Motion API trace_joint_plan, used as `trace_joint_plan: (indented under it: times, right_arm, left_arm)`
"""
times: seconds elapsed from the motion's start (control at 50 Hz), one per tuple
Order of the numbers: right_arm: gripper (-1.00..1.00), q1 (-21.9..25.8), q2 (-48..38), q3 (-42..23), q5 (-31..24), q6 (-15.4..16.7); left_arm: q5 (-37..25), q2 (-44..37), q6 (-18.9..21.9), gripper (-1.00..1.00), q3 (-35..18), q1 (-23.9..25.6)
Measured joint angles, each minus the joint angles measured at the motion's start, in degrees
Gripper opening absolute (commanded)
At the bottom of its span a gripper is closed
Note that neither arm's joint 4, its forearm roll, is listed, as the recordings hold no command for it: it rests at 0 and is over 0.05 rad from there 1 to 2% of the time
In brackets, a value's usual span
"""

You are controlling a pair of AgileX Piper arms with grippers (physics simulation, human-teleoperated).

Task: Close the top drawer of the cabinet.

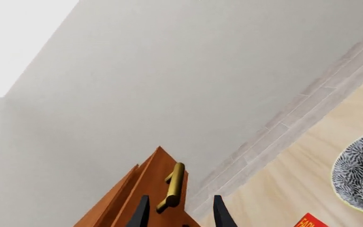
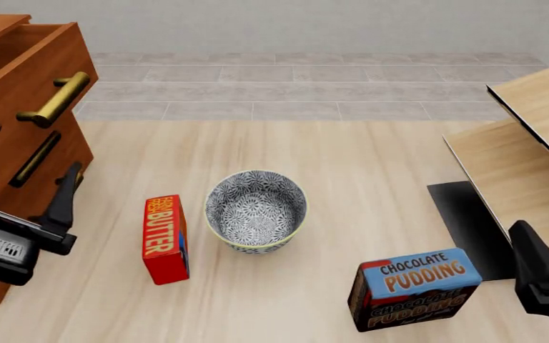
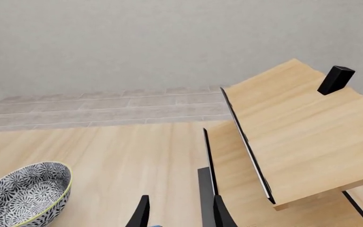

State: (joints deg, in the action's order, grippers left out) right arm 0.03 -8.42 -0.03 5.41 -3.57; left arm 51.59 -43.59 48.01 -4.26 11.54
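- The cabinet (image 2: pixel 8 143) stands at the tabletop's left edge; its top drawer (image 2: pixel 36 61) juts out, pulled open.
- The left gripper (image 2: pixel 22 168) has its jaws spread wide, nothing between them, just in front of the lower drawer fronts and below the top drawer's brass handle (image 2: pixel 55 98).
- The right gripper (image 3: pixel 178 213) hangs at the near right corner, fingers parted, empty, well apart from the cabinet.

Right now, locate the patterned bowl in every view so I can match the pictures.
Front view: the patterned bowl stands mid-table, between the butter box and the pudding box.
Left wrist view: only part of it shows, cut off at the picture's edge, beyond the open left gripper.
Right wrist view: it sits partly cropped in a corner.
Shared landmark: the grey tiled strip along the wall.
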Motion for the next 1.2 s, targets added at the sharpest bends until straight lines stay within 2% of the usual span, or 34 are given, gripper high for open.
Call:
trace_joint_plan:
  times: [0.18, 0.38, 0.84, 1.2]
  right_arm:
    - [1.0, 0.0, -1.2, 0.0, 1.0, 0.1]
    - [1.0, -0.2, -3.2, 0.0, 2.5, 0.2]
    - [1.0, -0.7, -9.5, 0.0, 8.5, 0.1]
    - [1.0, -1.0, -9.8, 0.0, 8.9, -0.1]
  left_arm:
    - [10.2, -8.2, 6.2, 1.0, 0.2, -0.9]
    - [15.3, -14.0, 10.5, 1.0, -1.7, -2.7]
    - [18.0, -21.2, 16.8, 1.0, -6.9, -5.9]
    - [18.3, -24.5, 18.8, 1.0, -8.5, -8.1]
